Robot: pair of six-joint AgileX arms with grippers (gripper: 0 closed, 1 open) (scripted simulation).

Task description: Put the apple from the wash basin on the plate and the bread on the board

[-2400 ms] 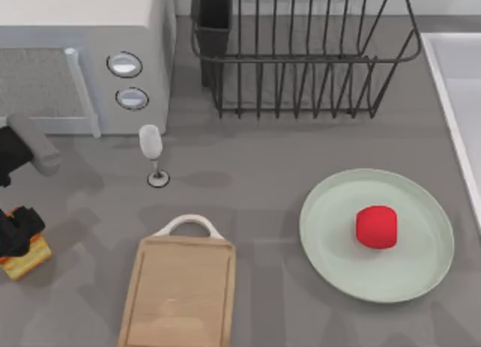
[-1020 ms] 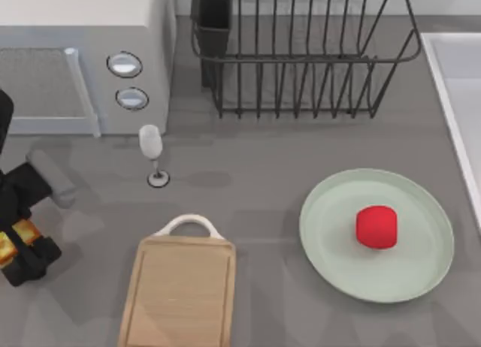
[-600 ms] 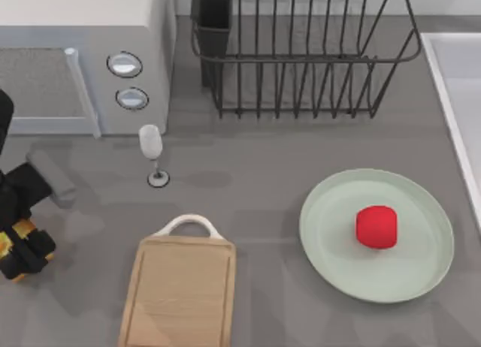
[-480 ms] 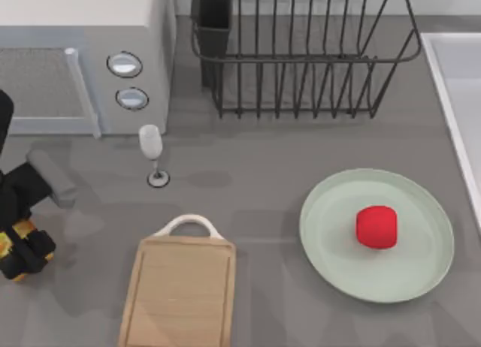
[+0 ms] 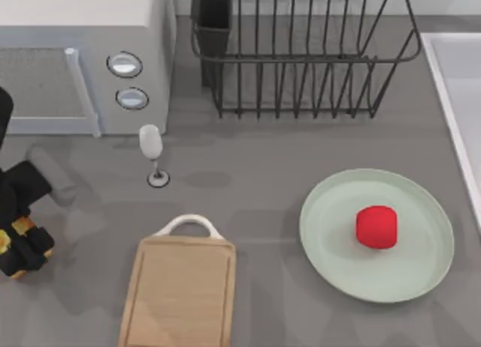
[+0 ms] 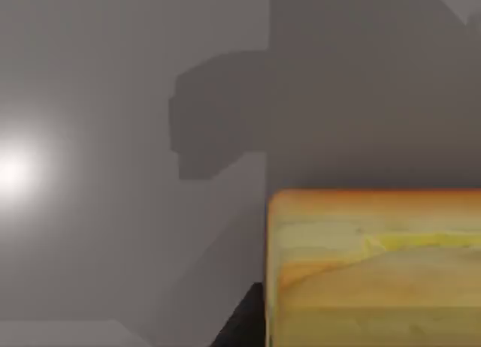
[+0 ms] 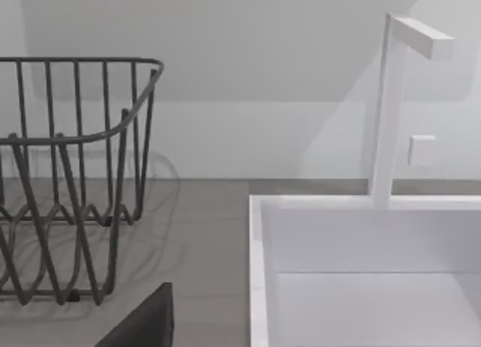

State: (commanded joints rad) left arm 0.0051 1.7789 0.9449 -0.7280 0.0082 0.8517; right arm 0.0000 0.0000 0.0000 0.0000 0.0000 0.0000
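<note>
At the table's far left, my left gripper (image 5: 19, 245) is shut on the bread (image 5: 18, 227). The golden-crusted chunk with pale yellow sides shows close up in the left wrist view (image 6: 376, 272). It hangs above the grey table and casts a shadow there. The wooden board (image 5: 180, 291) with its white handle lies to the right of that gripper, with nothing on it. The red apple (image 5: 376, 227) rests in the middle of the mint-green plate (image 5: 421, 272) at the right. The white wash basin (image 5: 455, 69) runs along the right edge, and its inside (image 7: 376, 287) holds nothing. A dark part of my right gripper (image 7: 143, 324) hangs beside the basin.
A white microwave (image 5: 83, 31) fills the back left, with a small wine glass (image 5: 151, 144) standing in front of it. A black wire dish rack (image 5: 301, 54) stands at the back middle. A white faucet (image 7: 391, 99) rises behind the basin.
The left gripper has taken hold of the bread that lay on the table and raised it. Over the last half second it has hardly moved. Apple, plate and board have stayed put.
</note>
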